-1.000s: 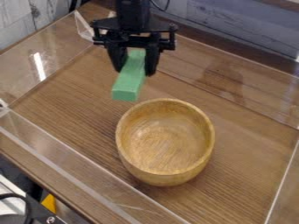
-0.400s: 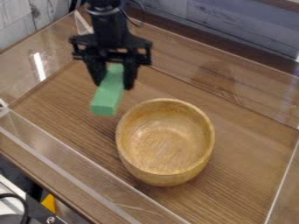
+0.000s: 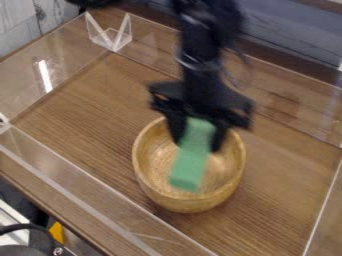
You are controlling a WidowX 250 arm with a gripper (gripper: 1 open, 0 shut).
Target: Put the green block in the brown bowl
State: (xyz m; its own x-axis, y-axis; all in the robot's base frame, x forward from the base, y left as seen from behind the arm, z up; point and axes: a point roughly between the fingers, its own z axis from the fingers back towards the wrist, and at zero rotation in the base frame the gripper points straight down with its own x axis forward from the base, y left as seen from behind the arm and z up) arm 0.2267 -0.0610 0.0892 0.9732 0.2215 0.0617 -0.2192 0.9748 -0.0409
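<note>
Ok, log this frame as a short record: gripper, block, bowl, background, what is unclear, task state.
gripper: shut on the block, above the bowl
block: green, hanging from the gripper, over the bowl's opening in this view
bowl: brown, round, on the wooden table
background: clear container at the table's far side
unclear: whether the block's lower end touches the bowl; motion blur softens arm and block
task state: block not yet released

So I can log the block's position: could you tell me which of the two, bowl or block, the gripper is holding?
The green block; the brown bowl sits beneath it on the table.
</note>
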